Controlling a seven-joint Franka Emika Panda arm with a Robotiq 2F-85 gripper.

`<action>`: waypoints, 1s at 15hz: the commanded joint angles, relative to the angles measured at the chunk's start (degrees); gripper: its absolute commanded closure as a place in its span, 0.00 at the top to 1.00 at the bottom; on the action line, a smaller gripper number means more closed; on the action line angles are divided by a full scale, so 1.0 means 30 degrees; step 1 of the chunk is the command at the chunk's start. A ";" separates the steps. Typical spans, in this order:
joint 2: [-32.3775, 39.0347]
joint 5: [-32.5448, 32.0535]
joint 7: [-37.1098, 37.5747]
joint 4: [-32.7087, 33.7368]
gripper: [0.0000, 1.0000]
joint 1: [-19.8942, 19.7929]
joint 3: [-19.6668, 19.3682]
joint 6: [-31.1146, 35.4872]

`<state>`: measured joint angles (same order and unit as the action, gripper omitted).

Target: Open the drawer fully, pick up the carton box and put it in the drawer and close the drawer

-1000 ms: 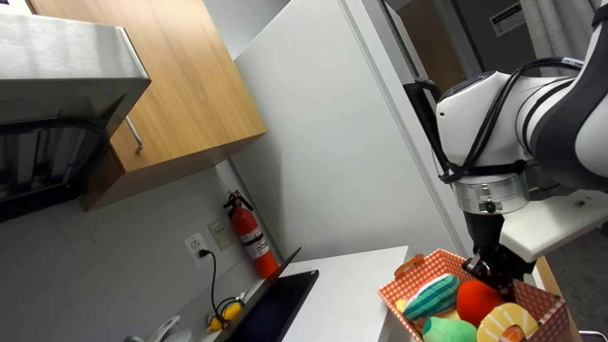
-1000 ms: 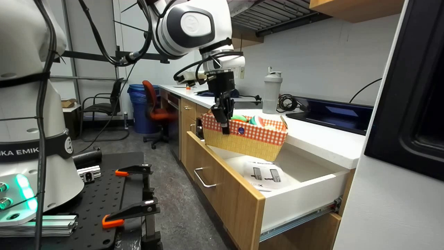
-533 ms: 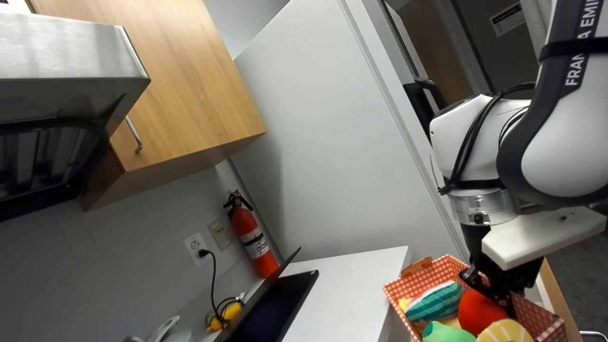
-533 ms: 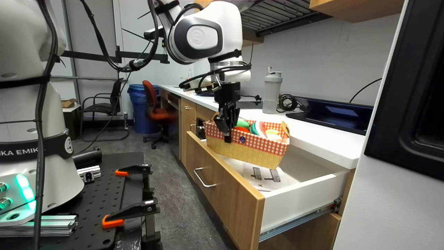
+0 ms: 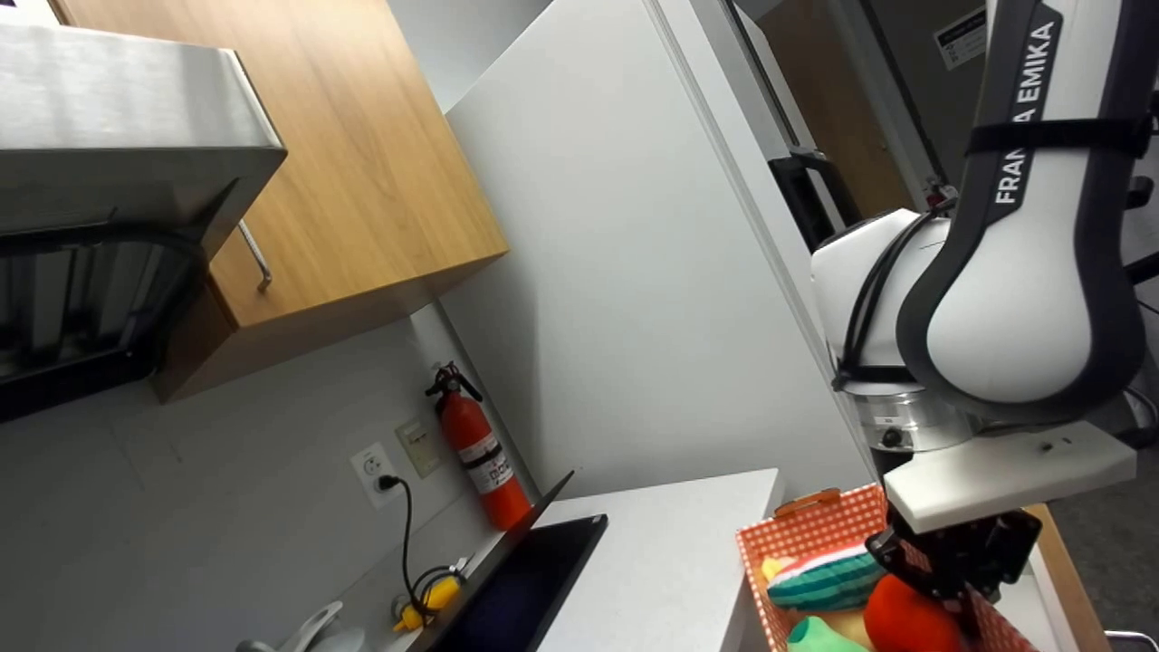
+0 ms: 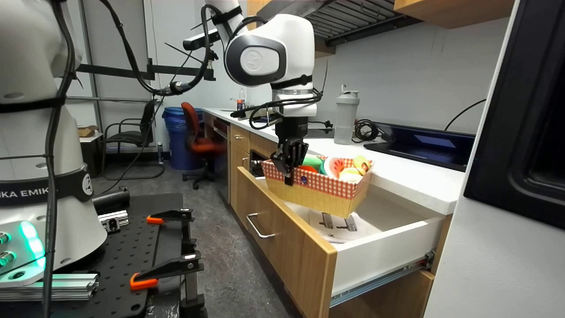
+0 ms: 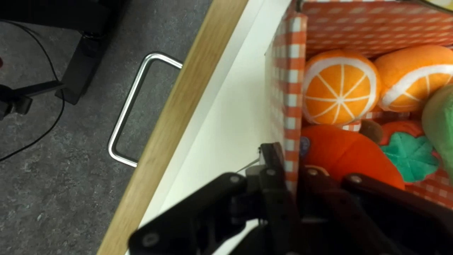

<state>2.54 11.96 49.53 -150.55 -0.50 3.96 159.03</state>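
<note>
The drawer is pulled out, with a wooden front and pale inner walls. Its front edge also shows in the wrist view. The carton box has a red-and-white checked rim and tan sides, and holds several plush fruits. It hangs tilted over the drawer opening; its checked inside also shows in an exterior view. My gripper is shut on the box's near wall, one finger outside and one inside. In an exterior view the gripper stands at the box's left part. The inner finger is mostly hidden.
A printed paper lies in the drawer. The white countertop edge runs behind the box. A bottle and a dark laptop stand on the counter. The metal drawer handle sticks out in front. A black bench bears clamps.
My gripper has moved down in an exterior view, carrying the box lower towards the drawer. More of the plush fruits shows there. The drawer has not moved.
</note>
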 commanded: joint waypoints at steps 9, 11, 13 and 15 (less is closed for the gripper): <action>0.0339 0.0586 0.2977 0.0394 0.02 0.1099 -0.0209 0.1842; 0.0362 0.0067 0.4362 0.0183 0.02 0.1244 -0.0263 0.2365; 0.0321 -0.0918 0.6064 -0.0160 0.02 0.1446 -0.0410 0.3081; 0.0318 -0.1995 0.7890 -0.0539 0.02 0.1652 -0.0595 0.3934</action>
<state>3.37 10.39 65.88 -151.21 2.69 3.83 165.52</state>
